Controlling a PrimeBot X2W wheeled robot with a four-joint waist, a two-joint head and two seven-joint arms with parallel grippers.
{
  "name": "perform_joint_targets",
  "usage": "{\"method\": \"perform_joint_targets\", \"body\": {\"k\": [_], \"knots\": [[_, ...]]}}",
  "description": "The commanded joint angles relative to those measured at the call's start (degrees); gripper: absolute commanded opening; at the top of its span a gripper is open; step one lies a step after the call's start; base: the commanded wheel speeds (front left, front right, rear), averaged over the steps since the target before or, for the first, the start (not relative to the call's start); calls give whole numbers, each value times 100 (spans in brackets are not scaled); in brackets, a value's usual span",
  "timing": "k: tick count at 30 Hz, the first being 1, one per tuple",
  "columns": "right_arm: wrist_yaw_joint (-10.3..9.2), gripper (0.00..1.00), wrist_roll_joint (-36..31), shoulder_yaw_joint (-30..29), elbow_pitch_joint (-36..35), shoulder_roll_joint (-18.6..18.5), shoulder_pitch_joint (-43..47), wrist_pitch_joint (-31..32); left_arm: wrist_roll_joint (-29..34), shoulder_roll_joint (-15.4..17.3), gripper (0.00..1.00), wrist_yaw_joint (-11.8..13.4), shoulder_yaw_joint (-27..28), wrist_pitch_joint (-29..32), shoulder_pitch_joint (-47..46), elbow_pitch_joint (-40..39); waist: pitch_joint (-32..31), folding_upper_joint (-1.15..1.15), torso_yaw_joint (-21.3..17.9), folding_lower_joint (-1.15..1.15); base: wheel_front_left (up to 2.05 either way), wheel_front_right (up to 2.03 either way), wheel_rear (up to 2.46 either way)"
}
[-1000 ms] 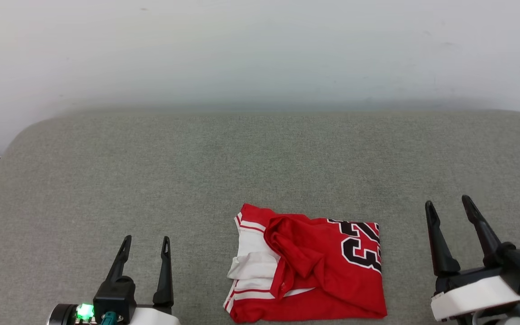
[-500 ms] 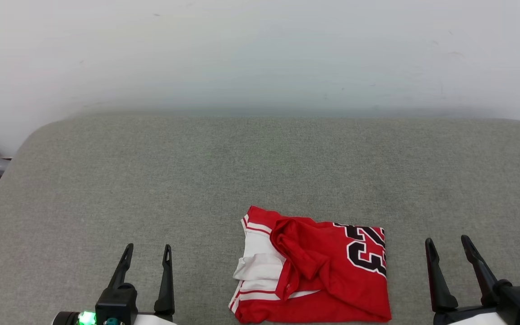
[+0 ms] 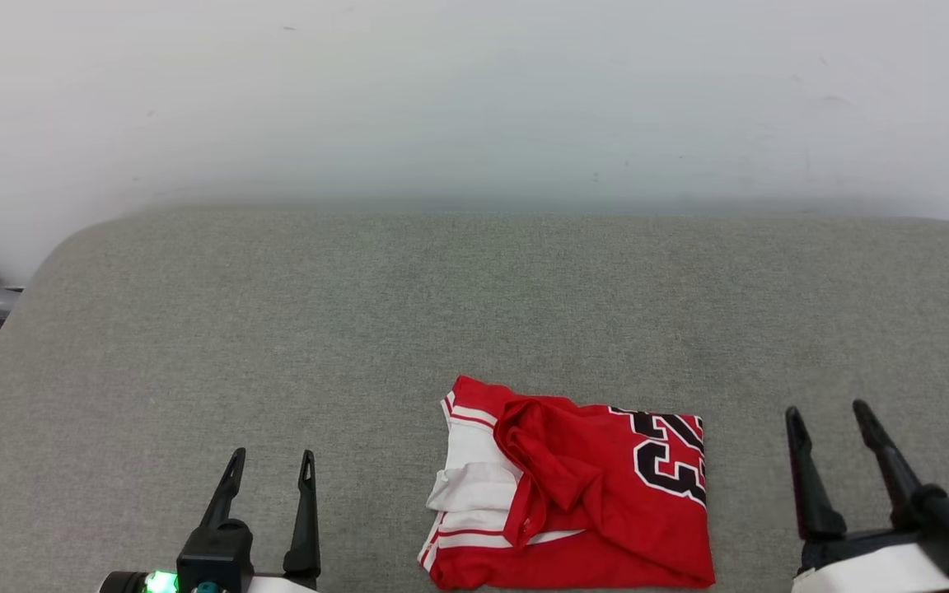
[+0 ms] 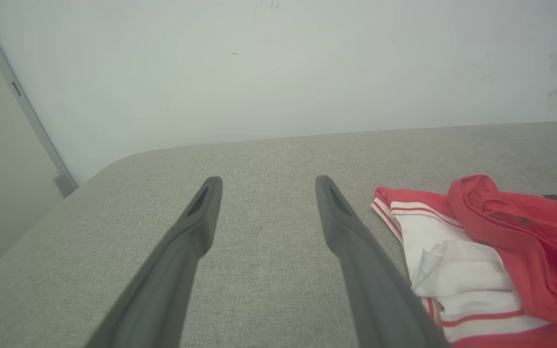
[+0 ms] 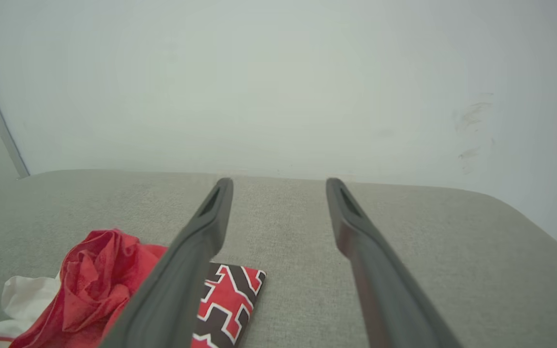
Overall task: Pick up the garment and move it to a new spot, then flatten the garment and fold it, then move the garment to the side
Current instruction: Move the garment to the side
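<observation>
My left tool [image 3: 272, 453] hovers at 7 o'clock, fingers apart and empty. The shirt [image 3: 590, 502] lies loosely bunched at 6 o'clock on the table [image 3: 359, 313], with its white sleeve to the left and its numerals to the right. My right tool [image 3: 825, 408] hangs at 5 o'clock, also apart. For a clean lift, I judge each tool should pinch an outer edge through all layers.

My right gripper [image 5: 279, 183] holds its two fingers wide apart above the grey cushion [image 5: 428, 251]. The crumpled garment [image 5: 92, 275] lies partly behind one finger [image 5: 182, 285].
</observation>
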Motion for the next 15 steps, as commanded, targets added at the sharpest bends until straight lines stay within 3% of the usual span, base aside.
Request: {"method": "perform_joint_targets", "body": {"k": [1,9,15], "knots": [[-5,100,31,-52,-61,-138,-219,-19,28,10,100,24,-5,-15,36,-3,7,0,1,0,0,0,0],[-5,100,359,-82,-174,-1040,-1273,384,14,26,100,-10,-22,-15,-58,14,85,0,64,0,0,0,0],[-5,100,1203,351,20,-1795,-2002,1546,13,19,100,-41,-63,-15,-148,24,196,0,128,0,0,0,0]]}}
